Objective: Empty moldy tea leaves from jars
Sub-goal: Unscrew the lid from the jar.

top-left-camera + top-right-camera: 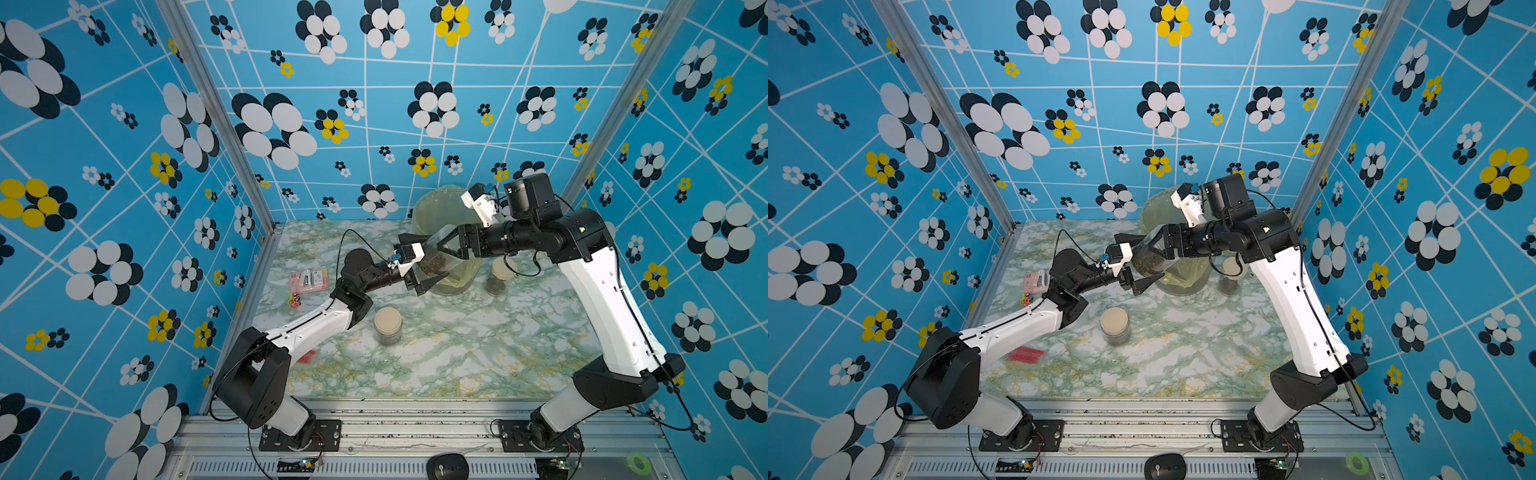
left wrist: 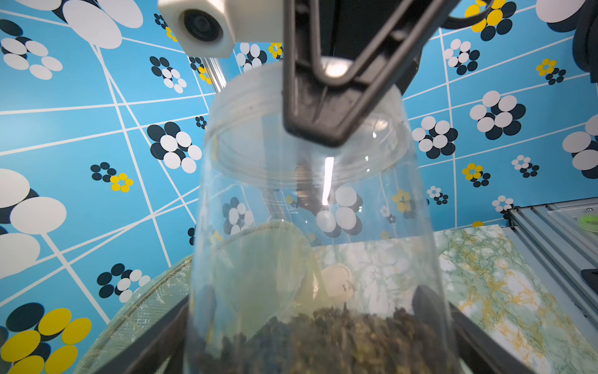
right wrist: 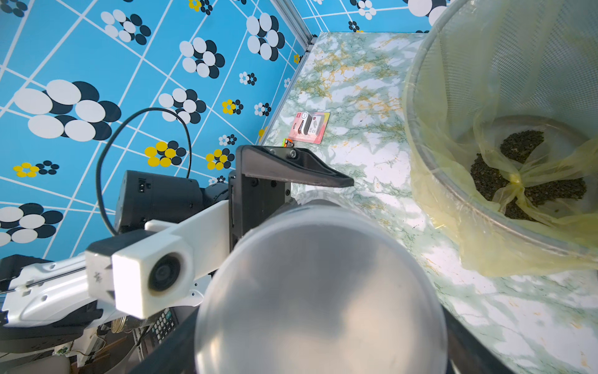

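marbled tabletop [image 1: 457, 353], bin [image 1: 428, 208] at rear – jar [image 2: 317, 210] held level in the air near it, moldy tea leaves [image 1: 433, 262] inside. right tool [image 1: 442, 249] clamped on the lidded end; left tool [image 1: 428, 262] spread wide around the base, not evidently gripping. step: uncapping. next, probably – left closes, right twists the lid [image 3: 320, 291] off.

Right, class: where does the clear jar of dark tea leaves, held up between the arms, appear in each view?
In a top view: clear cylindrical jar of dark tea leaves, centre, between both arms.
In a top view: the jar, centre again.
Left wrist: the jar fills the middle.
Right wrist: its translucent lid looms closest.
Shared landmark: mesh bin lined with yellow bag.
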`<move>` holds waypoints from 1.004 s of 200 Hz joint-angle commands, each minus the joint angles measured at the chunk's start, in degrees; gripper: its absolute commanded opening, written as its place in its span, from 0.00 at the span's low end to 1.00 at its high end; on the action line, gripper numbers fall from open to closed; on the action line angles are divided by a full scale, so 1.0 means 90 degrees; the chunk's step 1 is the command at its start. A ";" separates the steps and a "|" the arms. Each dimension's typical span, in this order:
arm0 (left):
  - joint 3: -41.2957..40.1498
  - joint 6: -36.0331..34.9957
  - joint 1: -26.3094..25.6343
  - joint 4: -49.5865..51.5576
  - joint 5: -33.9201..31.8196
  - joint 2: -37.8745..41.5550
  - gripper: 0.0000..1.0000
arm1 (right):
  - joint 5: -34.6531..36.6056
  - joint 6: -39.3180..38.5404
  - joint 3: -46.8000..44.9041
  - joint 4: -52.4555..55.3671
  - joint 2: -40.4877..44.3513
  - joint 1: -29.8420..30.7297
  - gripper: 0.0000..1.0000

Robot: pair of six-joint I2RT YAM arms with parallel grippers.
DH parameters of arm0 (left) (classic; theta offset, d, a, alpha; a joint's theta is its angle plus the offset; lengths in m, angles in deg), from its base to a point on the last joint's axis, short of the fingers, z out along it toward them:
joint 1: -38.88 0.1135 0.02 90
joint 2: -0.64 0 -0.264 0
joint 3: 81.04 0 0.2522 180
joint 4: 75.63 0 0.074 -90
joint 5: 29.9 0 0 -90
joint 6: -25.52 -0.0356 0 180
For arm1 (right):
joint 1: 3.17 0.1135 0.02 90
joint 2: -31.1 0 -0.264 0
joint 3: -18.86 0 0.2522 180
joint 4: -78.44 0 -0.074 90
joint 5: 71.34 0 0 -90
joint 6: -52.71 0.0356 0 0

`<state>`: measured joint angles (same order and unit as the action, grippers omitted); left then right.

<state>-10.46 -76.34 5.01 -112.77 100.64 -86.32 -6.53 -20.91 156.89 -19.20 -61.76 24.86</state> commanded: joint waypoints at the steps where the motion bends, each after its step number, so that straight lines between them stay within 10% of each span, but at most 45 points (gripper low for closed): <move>1: 0.0269 -0.0079 -0.0063 -0.0116 -0.0052 -0.0077 1.00 | -0.0225 0.0123 -0.0194 -0.0052 0.0050 0.0001 0.68; 105: 0.0254 -0.0440 -0.0221 0.0358 -0.0148 0.0052 0.71 | -0.0311 0.0130 -0.0833 -0.0423 0.0400 0.0000 0.82; 201: 0.0072 -0.1604 -0.0253 0.0708 -0.1103 0.0326 0.65 | 0.0280 0.0494 -0.1201 -0.0584 0.0956 -0.0009 0.99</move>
<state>-9.96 -85.36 2.80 -107.50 94.78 -84.88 -6.27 -18.89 146.90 -24.16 -55.70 24.53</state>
